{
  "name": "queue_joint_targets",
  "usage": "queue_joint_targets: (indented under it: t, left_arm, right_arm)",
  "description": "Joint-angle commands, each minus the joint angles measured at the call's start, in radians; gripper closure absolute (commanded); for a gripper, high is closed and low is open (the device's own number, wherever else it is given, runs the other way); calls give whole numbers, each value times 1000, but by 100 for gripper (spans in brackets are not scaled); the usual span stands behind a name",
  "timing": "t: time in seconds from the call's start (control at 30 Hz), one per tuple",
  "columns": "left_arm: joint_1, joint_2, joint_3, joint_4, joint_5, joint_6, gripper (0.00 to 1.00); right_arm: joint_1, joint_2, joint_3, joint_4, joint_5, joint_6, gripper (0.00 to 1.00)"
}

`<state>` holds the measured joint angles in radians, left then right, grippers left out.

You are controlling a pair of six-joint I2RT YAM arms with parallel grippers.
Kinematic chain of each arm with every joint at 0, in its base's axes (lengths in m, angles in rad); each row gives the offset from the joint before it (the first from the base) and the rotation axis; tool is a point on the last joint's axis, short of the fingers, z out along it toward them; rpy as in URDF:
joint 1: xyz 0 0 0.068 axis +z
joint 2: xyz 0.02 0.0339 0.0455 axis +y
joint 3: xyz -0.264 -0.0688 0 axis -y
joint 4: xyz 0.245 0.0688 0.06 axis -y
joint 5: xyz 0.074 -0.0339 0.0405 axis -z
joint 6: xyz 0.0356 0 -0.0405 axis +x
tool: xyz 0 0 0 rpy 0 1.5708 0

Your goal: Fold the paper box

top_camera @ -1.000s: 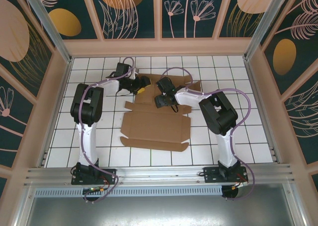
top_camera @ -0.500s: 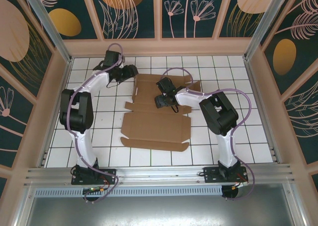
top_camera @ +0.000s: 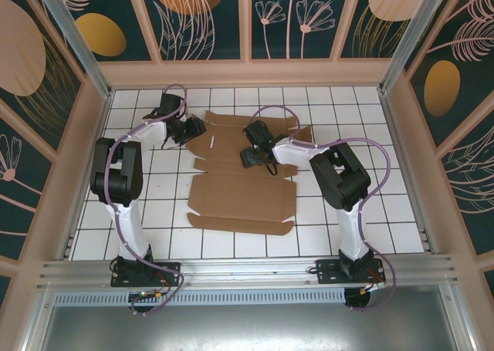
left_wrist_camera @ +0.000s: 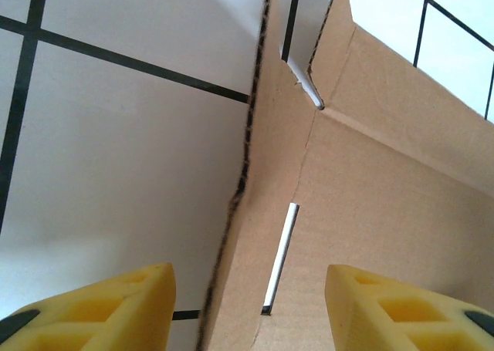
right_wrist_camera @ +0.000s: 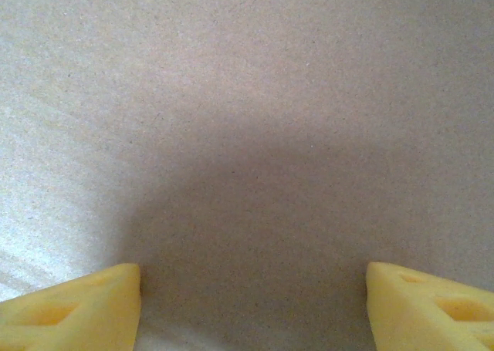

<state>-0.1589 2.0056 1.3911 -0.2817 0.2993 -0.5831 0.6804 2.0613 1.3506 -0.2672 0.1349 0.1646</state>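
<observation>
Since half a second ago the left gripper (top_camera: 193, 127) has drifted nearer, to the far left edge of the paper box (top_camera: 243, 197), which lies flat and unfolded in the middle of the table (top_camera: 166, 212). Its jaws are spread, one finger (left_wrist_camera: 116, 308) over white tile, the other above cardboard beside a narrow slot (left_wrist_camera: 279, 254). The right gripper (top_camera: 251, 156), jaws also spread, hovers close over bare cardboard.

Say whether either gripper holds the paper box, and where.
Nothing is held. The left gripper, open, straddles the paper box edge; the right gripper hangs open above it.
</observation>
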Motion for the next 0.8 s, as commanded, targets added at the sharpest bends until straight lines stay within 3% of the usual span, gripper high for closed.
queue_joint_targets:
  t: [0.0, 0.1, 0.23, 0.3, 0.57, 0.77]
  left_arm:
    - [1, -2, 45, -24, -70, 23, 48]
    - [1, 9, 91, -84, -137, 63, 57]
    - [-14, 46, 108, -131, -184, 95, 89]
    - [-43, 68, 127, -158, -239, 128, 97]
    - [-147, 171, 256, -270, -412, 185, 98]
    - [-270, 314, 396, -382, -660, 198, 93]
  right_arm:
    - [5, 80, -74, -213, -11, -20, 26]
    - [8, 84, -68, -214, -9, -19, 28]
    - [9, 91, -56, -219, -6, -18, 29]
    - [10, 94, -54, -219, -5, -16, 29]
    - [15, 98, -48, -225, 3, -15, 30]
    - [18, 101, -47, -224, 12, -8, 31]
